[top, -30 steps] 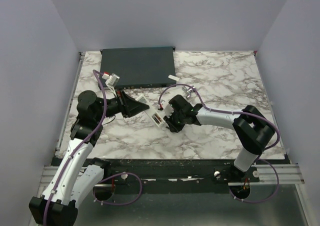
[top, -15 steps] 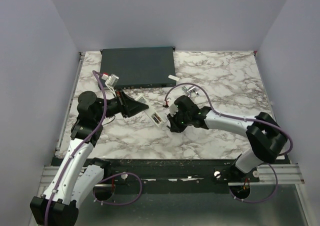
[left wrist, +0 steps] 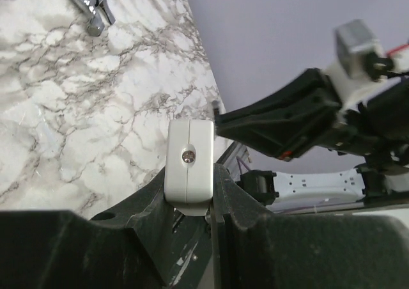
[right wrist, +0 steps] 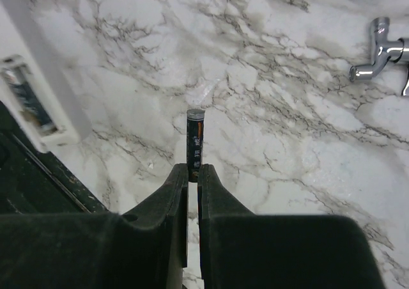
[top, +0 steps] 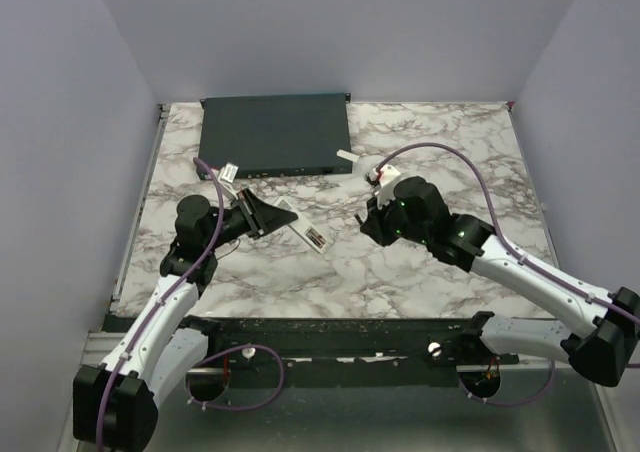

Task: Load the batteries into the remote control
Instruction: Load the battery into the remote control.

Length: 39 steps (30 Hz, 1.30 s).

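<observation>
Battery (right wrist: 195, 139), slim, dark, perhaps reddish-striped, sits pinched in right claw (right wrist: 193, 171); left claw (left wrist: 188, 190) clamps the white remote control (left wrist: 188, 158).

Robot lab cell: marble-print table (top: 430, 152), bare lilac walls (top: 330, 32)

The slim white remote (top: 303, 232) juts from the left gripper (top: 280, 215), open bay upward. One dark, silver-capped battery (right wrist: 195, 135) stands clamped in the right gripper (right wrist: 192, 171).

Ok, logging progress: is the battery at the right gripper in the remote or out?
Out: the battery is pinched in the right gripper over the marble table, apart from the remote at the left.
</observation>
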Motion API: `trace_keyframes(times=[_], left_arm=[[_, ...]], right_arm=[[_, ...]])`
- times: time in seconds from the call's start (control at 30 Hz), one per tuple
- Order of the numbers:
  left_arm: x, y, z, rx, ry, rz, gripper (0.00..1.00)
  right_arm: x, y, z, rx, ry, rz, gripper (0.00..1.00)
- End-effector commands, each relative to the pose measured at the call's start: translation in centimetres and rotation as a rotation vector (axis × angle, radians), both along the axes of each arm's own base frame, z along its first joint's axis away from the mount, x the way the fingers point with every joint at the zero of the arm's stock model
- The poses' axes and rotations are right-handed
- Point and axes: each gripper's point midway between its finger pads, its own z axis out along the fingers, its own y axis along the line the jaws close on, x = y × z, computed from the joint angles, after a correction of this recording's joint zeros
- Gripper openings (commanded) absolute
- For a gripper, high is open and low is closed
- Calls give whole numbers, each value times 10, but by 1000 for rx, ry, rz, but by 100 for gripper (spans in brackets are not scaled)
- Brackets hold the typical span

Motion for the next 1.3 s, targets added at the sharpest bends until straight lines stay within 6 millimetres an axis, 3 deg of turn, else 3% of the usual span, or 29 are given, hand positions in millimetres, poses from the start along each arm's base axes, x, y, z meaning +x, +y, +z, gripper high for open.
trace_keyframes(times=[0.0,0.2,0.37,0.5,0.77,1.27], left_arm=[[15,1,3,-122,21,69,0],[22,-2,-16,-137,96,129,0],[18,-8,-19,-138,95,116,0],[15,-15,-21,-184,110,78,0],[10,-25,-21,-251,135,-4,0],[3,-28,-22,-235,136,-29,0]], right_arm=[[-8,-15,19,-49,30,-33,1],[-13,-13,24,-111,107,-15,1],[-27,10,53,-5,82,144,1],[-42,25,62,20,97,271,1],[-56,42,50,-16,169,390,1],[-38,48,35,-88,190,324,1]])
